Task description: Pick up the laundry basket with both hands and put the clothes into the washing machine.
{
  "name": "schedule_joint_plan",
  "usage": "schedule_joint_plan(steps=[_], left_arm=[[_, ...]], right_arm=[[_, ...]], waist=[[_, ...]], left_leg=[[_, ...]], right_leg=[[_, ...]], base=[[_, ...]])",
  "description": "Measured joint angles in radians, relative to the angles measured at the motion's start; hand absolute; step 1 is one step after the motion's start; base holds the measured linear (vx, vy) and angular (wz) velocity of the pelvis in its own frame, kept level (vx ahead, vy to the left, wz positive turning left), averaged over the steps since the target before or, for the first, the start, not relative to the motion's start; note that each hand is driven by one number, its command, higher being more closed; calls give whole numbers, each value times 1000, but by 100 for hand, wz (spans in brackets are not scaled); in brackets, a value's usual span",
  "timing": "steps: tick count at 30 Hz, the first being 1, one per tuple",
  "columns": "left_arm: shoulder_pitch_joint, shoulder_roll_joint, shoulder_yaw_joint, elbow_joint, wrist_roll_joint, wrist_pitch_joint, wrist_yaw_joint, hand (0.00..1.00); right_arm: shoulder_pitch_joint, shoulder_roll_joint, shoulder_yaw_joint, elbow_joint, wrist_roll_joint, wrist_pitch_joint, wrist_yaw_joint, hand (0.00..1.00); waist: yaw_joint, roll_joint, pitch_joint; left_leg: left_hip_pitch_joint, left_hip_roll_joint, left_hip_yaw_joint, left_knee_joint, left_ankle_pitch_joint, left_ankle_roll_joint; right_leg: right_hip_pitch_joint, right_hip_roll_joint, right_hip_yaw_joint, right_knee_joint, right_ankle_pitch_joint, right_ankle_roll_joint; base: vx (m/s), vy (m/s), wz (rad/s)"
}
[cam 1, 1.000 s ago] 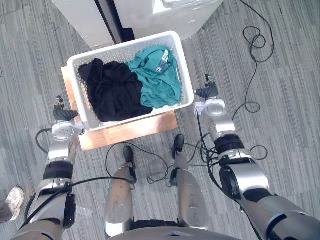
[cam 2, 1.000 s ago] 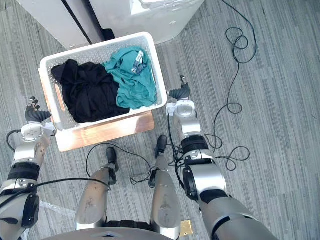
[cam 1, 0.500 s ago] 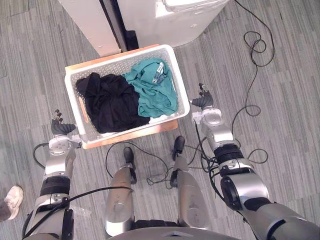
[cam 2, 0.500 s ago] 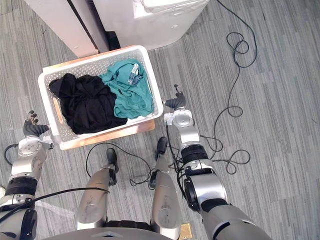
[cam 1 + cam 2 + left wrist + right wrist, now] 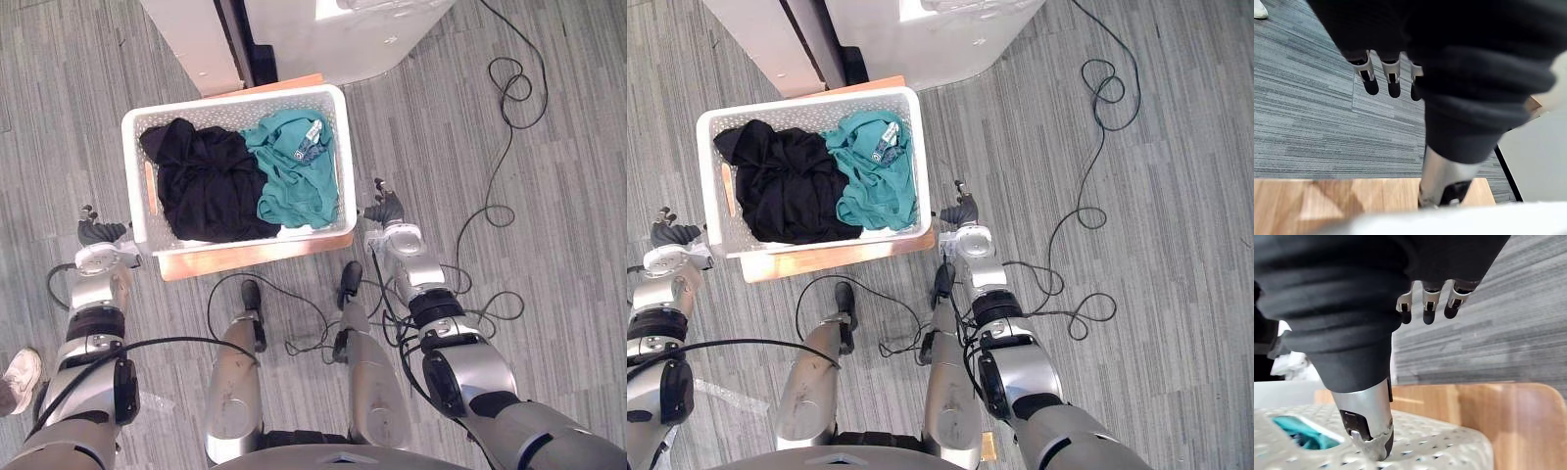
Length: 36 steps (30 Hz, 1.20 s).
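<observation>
Flanking laundry basket [image 5: 235, 99], left hand [image 5: 98, 234] and right hand [image 5: 386, 209] hang just beside it, fingers [image 5: 1393, 74] straight, gripping nothing. Basket sits on wooden board [image 5: 245, 258], clothes [image 5: 201, 186] inside; lift and washing machine [image 5: 372, 34] loading remain.

The white, hole-dotted basket [image 5: 232, 101] is carrying black clothes [image 5: 201, 186] and teal clothes [image 5: 294, 181], sitting on a tan wooden board [image 5: 245, 257] over grey-streaked floor [image 5: 88, 117].

Looks like an office-type room with a laundry corner: grey striped carpet floor [image 5: 578, 245], a white washing machine [image 5: 362, 39], a laundry basket [image 5: 133, 186] on a low wooden board [image 5: 245, 258].
</observation>
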Motion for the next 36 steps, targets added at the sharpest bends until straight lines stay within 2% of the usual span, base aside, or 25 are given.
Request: schedule_joint_plan(steps=[3,11,15,20,23,25,30,36], left_arm=[[-1,24,33,31,-5,0,0,0],[76,65,118,53,-61,-3,-14,0],[119,69,152,37,-83,-14,-14,0],[191,67,189,-89,-101,-22,-12,0],[249,33,189,-322,-97,-37,11,0],[266,-23,188,-464,-96,-65,24,0],[325,-117,183,-596,-88,-79,32,0],[366,-138,182,-665,-88,-81,32,0]], right_arm=[[-32,-58,-36,32,29,17,-7,0],[-149,-267,-89,30,53,20,-48,0],[-160,-303,-101,22,80,20,-68,0],[-158,-308,-128,-108,108,19,-87,0],[-126,-301,-134,-256,109,7,-99,0],[-76,-284,-160,-353,106,-9,-109,0],[14,-207,-169,-414,104,-11,-107,0],[55,-150,-152,-452,72,-11,-71,0]], waist=[[-2,0,0],[-4,0,0],[-2,0,0],[-4,0,0],[0,2,0],[2,11,1],[-4,21,1],[-2,23,0]], left_leg=[[-22,8,-1,30,-12,3],[-28,11,2,58,-25,5],[-28,10,2,57,-25,5],[-27,9,2,56,-25,5],[-25,6,0,55,-25,6],[-20,-2,-6,49,-21,11],[10,-19,-4,19,-14,17],[10,-22,-3,14,-13,17]], right_leg=[[-15,3,2,11,0,0],[-15,3,15,17,4,9],[-15,3,15,17,4,9],[-15,1,15,17,5,9],[-12,-2,10,17,5,9],[-5,-9,2,16,4,9],[19,-24,-1,11,-1,15],[23,-26,-1,0,0,14]], base=[[-23,4,-3],[-16,1,-3],[0,0,0],[0,0,0],[3,-4,3],[7,6,11],[7,11,5],[0,0,0]])
